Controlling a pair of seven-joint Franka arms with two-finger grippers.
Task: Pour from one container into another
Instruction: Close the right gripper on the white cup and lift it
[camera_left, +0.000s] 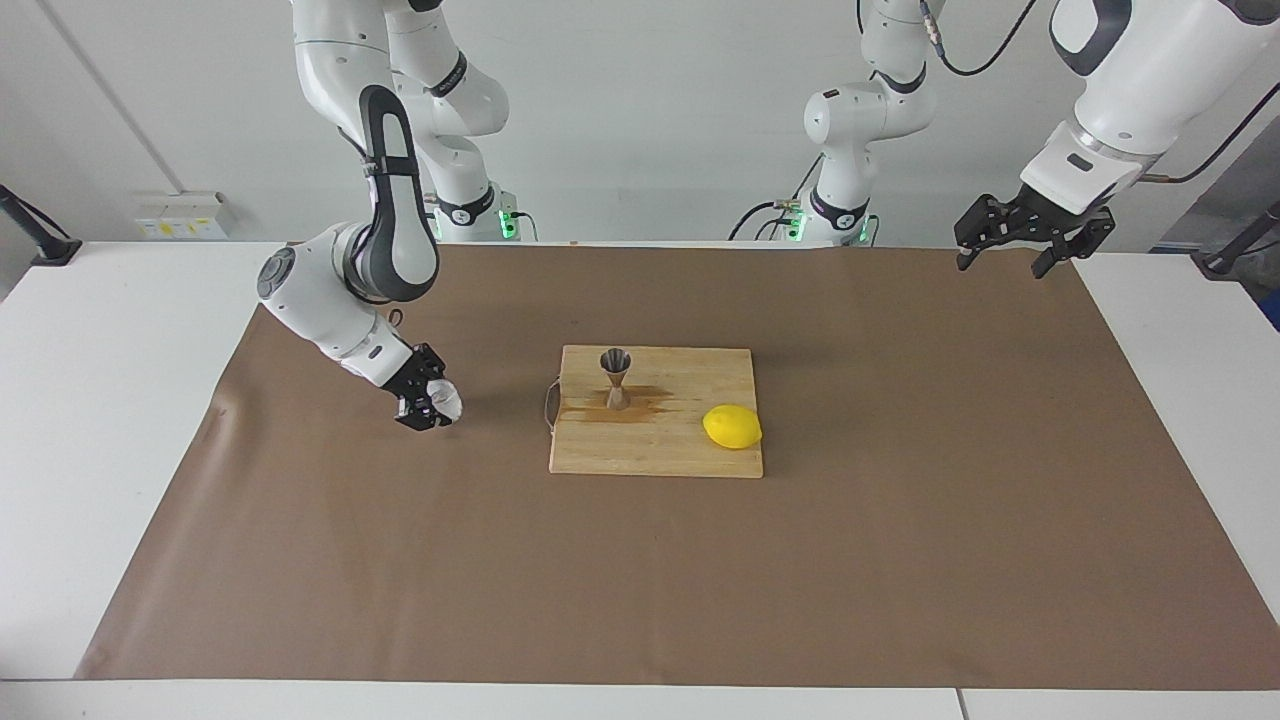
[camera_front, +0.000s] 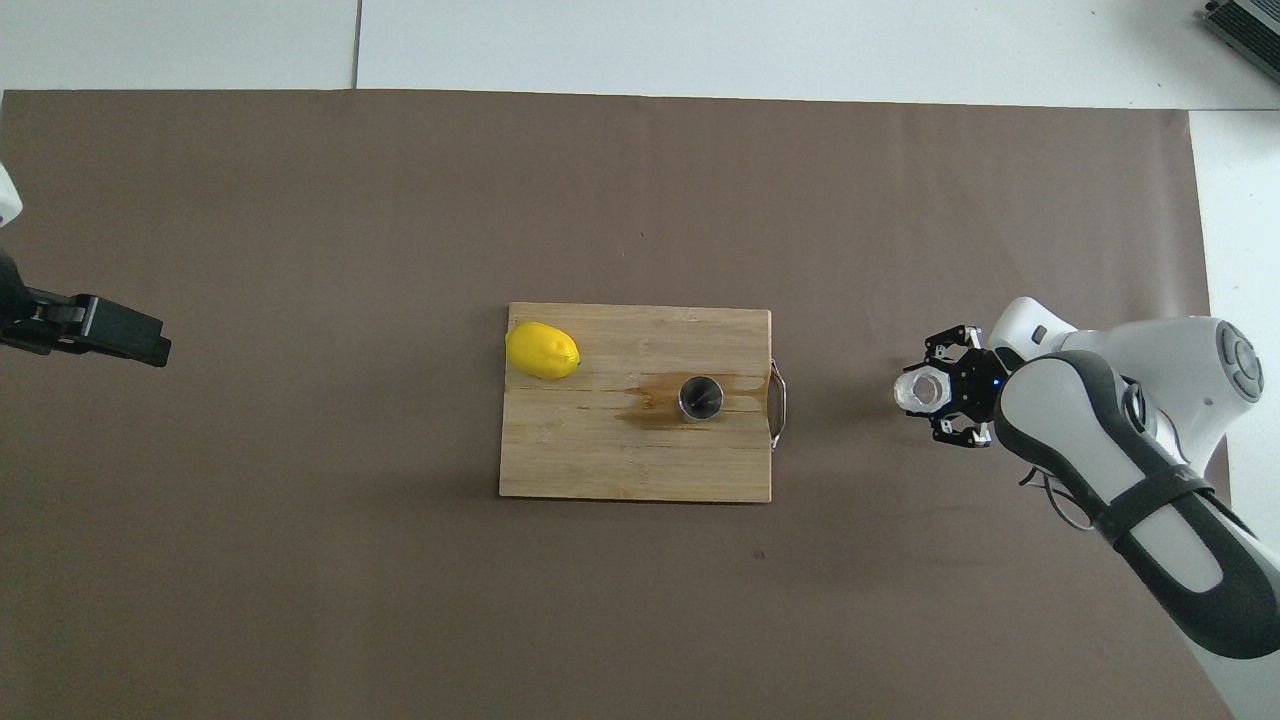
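The small white crinkly cup (camera_left: 447, 402) (camera_front: 918, 392) is upright at the brown paper toward the right arm's end of the table, beside the board. My right gripper (camera_left: 432, 404) (camera_front: 938, 393) is shut on the cup, gripping it from the side. I cannot tell whether the cup rests on the paper or hangs just above it. The steel hourglass jigger (camera_left: 615, 377) (camera_front: 701, 397) stands upright on the wooden board (camera_left: 660, 452) (camera_front: 600, 462), in a brown wet stain. My left gripper (camera_left: 1001, 264) (camera_front: 118, 334) hangs open, high over the paper's edge at its own end.
A yellow lemon (camera_left: 732, 427) (camera_front: 542, 350) lies on the board, toward the left arm's end. The board's metal handle (camera_left: 548, 407) (camera_front: 779, 401) faces the cup. Brown paper (camera_left: 640, 580) covers the table.
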